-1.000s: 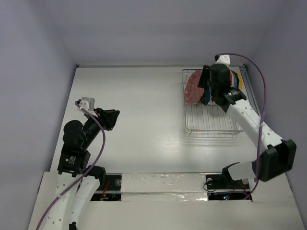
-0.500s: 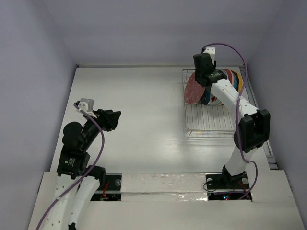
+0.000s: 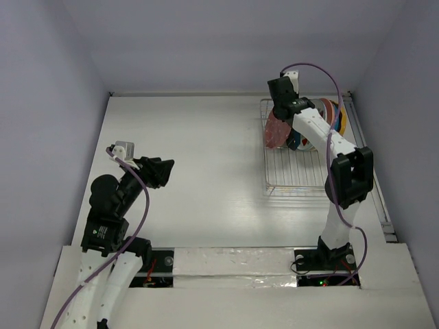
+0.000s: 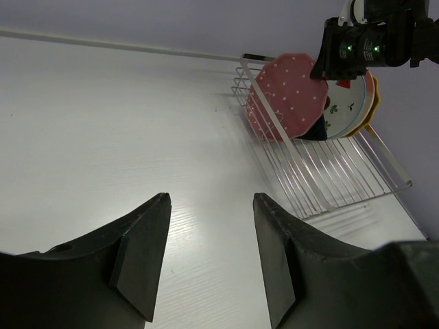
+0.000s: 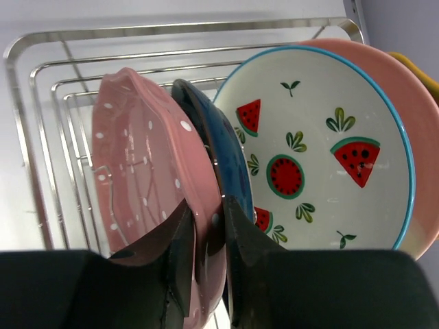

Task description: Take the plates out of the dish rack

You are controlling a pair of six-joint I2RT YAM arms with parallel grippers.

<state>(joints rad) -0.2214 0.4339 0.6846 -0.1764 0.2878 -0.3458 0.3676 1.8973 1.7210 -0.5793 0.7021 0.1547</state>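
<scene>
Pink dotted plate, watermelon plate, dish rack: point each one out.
pink dotted plate point(image 5: 137, 144): right wrist view, on its front face.
watermelon plate point(image 5: 321, 164): right wrist view, on its white centre.
dish rack point(image 3: 302, 171): top external view, on its bare grid floor.

Dark blue plate point(image 5: 223, 154) mostly hidden behind pink dotted plate point(image 5: 144, 171), yellow plate point(image 5: 422, 72) a sliver at the picture's edge

At the silver rack's point(image 3: 295, 171) left end, the pink plate point(image 5: 140, 178) is dotted white. Further along the rack are seen a dark blue plate point(image 5: 221, 154), a blue-rimmed white plate point(image 5: 322, 123) patterned with red melon slices and green sprigs, then a salmon plate point(image 5: 425, 157) and a yellow plate point(image 5: 422, 72).
</scene>
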